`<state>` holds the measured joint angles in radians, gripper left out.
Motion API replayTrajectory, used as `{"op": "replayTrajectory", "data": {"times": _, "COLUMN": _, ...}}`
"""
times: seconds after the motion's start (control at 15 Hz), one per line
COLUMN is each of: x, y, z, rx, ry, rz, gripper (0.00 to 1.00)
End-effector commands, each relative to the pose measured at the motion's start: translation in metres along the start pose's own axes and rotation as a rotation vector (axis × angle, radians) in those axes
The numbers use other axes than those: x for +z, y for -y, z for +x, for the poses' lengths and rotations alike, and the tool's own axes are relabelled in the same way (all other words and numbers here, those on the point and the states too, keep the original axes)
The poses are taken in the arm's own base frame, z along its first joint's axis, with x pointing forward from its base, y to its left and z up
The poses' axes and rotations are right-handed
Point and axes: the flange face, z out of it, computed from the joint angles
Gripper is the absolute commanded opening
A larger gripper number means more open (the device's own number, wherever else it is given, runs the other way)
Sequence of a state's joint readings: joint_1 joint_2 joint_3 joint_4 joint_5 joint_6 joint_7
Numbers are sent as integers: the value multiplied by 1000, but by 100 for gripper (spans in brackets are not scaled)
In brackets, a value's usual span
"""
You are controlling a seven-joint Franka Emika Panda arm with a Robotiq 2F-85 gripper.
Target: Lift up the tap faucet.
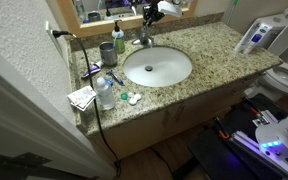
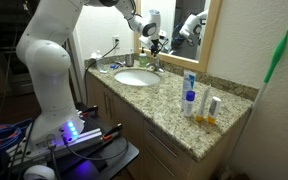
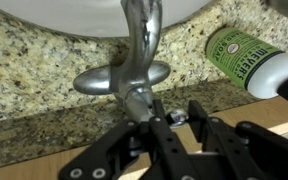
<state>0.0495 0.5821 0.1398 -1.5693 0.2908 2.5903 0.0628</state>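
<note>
The tap faucet (image 3: 134,60) is silvery-grey metal with an oval base. It stands on the granite counter behind the white oval basin (image 1: 157,67), and shows in both exterior views (image 1: 143,40) (image 2: 155,64). My gripper (image 3: 178,112) hovers just behind and above it, also seen in both exterior views (image 1: 151,14) (image 2: 154,42). The fingers are a narrow gap apart. The left finger lies right beside the near end of the faucet's lever. Only a small shiny knob shows through the gap. Nothing is gripped.
A green soap dispenser bottle (image 3: 249,60) stands close beside the faucet, with a grey cup (image 1: 106,52) near it. Small bottles and clutter lie at the counter's end (image 1: 102,92). More bottles (image 2: 189,95) stand on the counter. The mirror and wall are just behind my gripper.
</note>
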Motion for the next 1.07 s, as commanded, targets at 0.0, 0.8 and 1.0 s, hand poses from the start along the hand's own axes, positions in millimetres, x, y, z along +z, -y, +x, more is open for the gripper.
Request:
{"op": "replayTrajectory", "data": {"times": 0.0, "x": -65, "y": 12, "z": 0, "rx": -31, "ry": -124, "rz": 61, "gripper": 7}}
{"op": "replayTrajectory", "data": {"times": 0.8, "x": -178, "y": 47, "z": -65, "rx": -220, "ry": 295, "rz": 47, "gripper": 100}}
{"op": "replayTrajectory", "data": {"times": 1.0, "x": -187, "y": 57, "z": -58, "rx": -198, "ry": 267, "rz": 59, "gripper": 100}}
